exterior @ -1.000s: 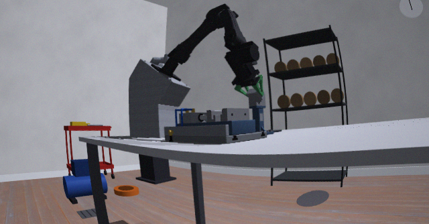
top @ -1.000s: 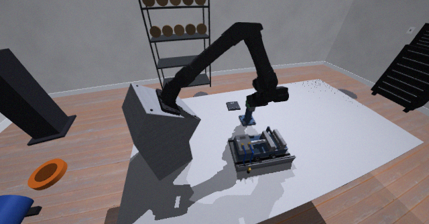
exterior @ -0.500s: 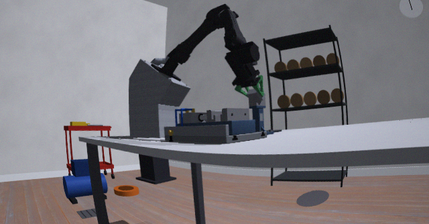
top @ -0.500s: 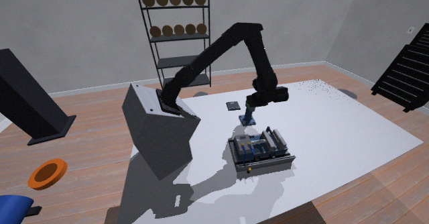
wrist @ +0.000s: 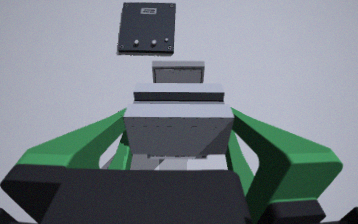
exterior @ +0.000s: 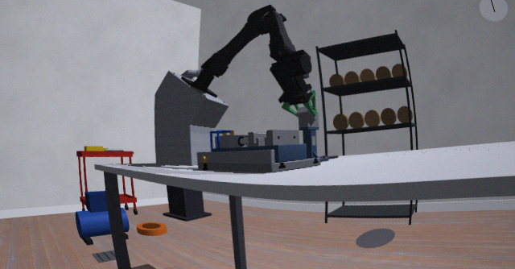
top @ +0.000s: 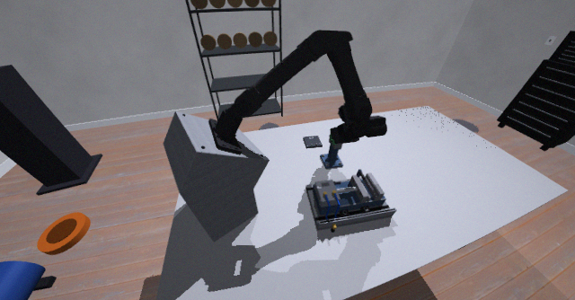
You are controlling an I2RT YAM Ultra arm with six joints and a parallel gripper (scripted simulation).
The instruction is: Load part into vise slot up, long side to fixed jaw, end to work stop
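Observation:
The gripper point(top: 333, 139) point(exterior: 306, 112) point(wrist: 178, 112) is shut on the part, its green fingers on the part's two ends. The grey part point(exterior: 304, 117) point(wrist: 178, 135) is at the top of the blue post point(top: 332, 156) point(exterior: 310, 140), which seems to carry the V-block; I cannot tell whether they touch. In the wrist view a dark slot runs left to right across the part's visible upper side. The open vise stands nearer the top camera, with its fixed jaw point(top: 375, 184) point(exterior: 283, 137) and moving jaw point(top: 359, 188) point(exterior: 257, 138) apart. The work stop is not clear.
A dark plate with small pins point(top: 312, 141) point(wrist: 147, 27) lies on the table beyond the post, no block on it. The air cylinder point(top: 328, 193) with blue hoses sits at the vise's robot side. A small grey framed piece point(wrist: 178, 75) shows just beyond the part.

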